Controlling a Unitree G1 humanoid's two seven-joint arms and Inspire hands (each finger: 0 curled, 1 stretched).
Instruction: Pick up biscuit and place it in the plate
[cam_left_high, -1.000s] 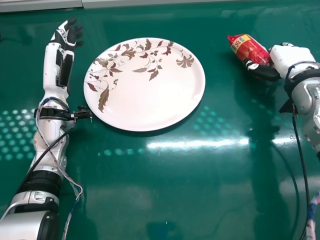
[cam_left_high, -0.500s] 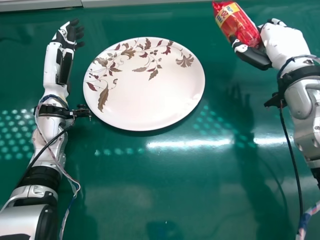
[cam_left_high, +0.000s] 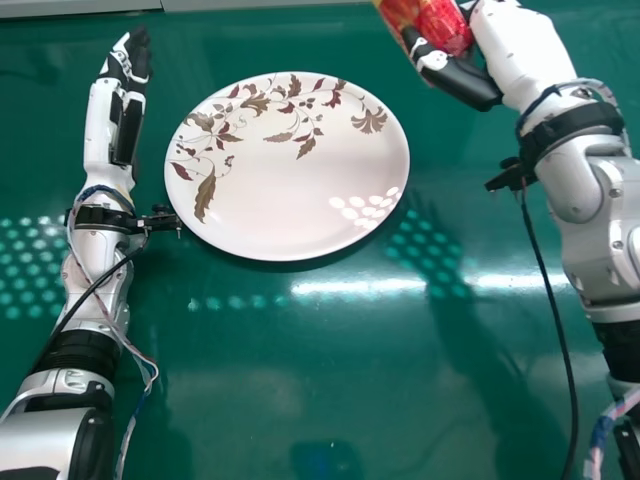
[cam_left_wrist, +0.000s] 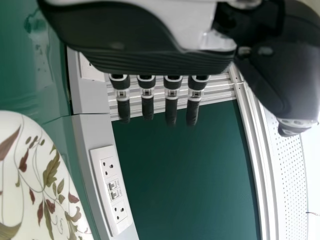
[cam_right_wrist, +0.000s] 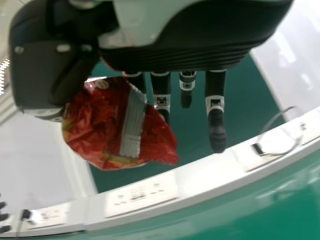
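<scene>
Green tabletop, crinkled red biscuit packet, silvery seal, clasped in right robot hand, left robot hand straight-fingered

2 arms outstretched, left hand open, right hand clasping

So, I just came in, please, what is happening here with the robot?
The robot's right hand has the biscuit, a red packet, pinched between thumb and fingers and held up off the table. The plate waits on the table with no biscuit on it yet. The left hand is idle beside the plate, open.
</scene>
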